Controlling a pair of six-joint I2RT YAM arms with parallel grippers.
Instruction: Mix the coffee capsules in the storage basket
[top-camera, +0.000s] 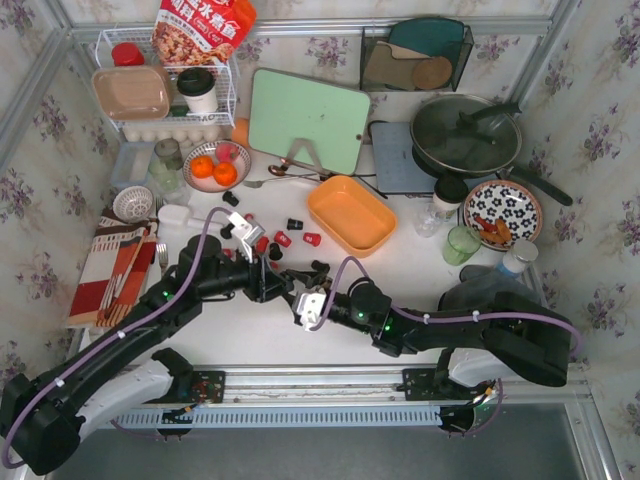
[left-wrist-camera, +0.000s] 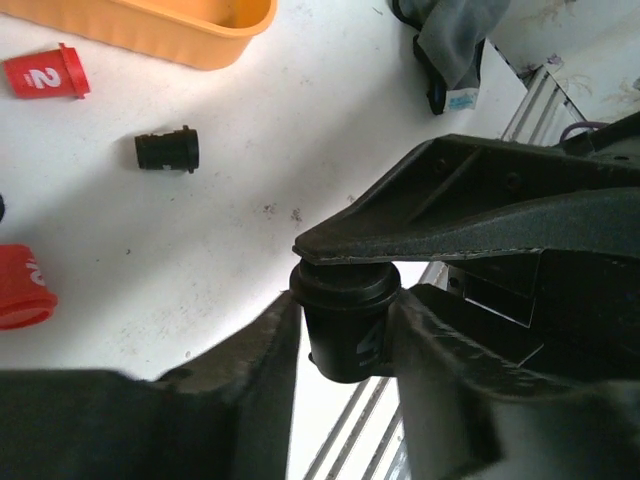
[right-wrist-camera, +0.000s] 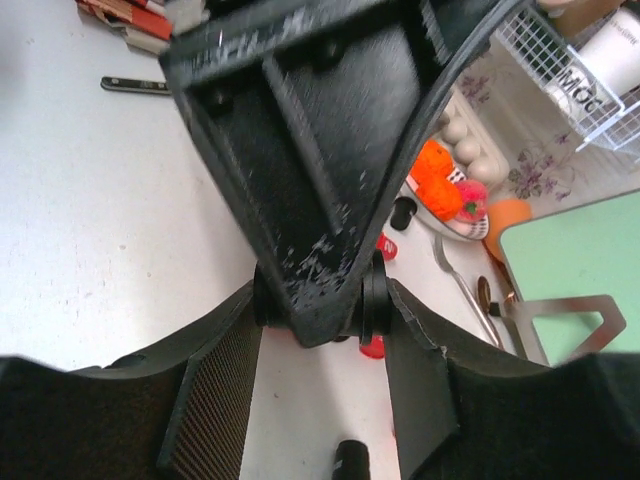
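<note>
A black coffee capsule (left-wrist-camera: 347, 335) marked 4 is held above the table between both grippers. My left gripper (left-wrist-camera: 345, 345) is shut on its sides. My right gripper (right-wrist-camera: 320, 305) is shut on its two ends, one finger pressing on its rim. In the top view the grippers meet left (top-camera: 286, 281) and right (top-camera: 300, 291) at the table's near middle. The orange storage basket (top-camera: 350, 213) sits empty behind them. Several red and black capsules lie loose on the table, such as a red one (top-camera: 312, 239) and a black one (top-camera: 295, 224).
A bowl of oranges (top-camera: 215, 166), a green cutting board (top-camera: 308, 120) and a spoon (top-camera: 278, 172) lie behind the capsules. A striped cloth with cutlery (top-camera: 112, 270) lies at the left. A pan (top-camera: 467, 135), a patterned plate (top-camera: 503, 212) and a green cup (top-camera: 461, 244) stand at the right.
</note>
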